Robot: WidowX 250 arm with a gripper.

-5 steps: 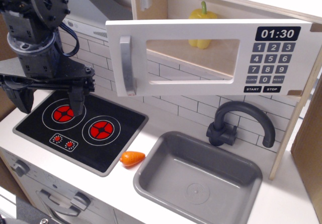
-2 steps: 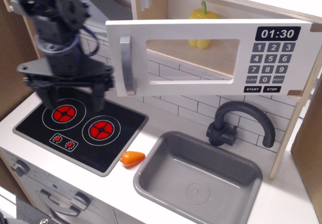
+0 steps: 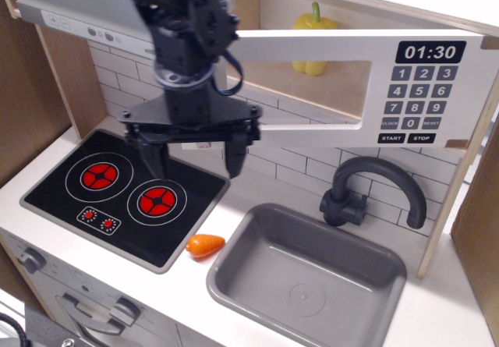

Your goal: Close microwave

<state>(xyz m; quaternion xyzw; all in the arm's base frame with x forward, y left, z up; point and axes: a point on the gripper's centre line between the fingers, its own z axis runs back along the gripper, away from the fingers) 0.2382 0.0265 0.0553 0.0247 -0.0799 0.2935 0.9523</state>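
Pepper [image 3: 314, 38], yellow, inside open microwave [image 3: 366, 82]; sink [image 3: 257, 261] bare.

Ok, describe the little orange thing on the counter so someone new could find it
Start at the grey sink set in the white counter. Just left of its near corner, beside the black stovetop, lies a small toy carrot, the only orange thing there.
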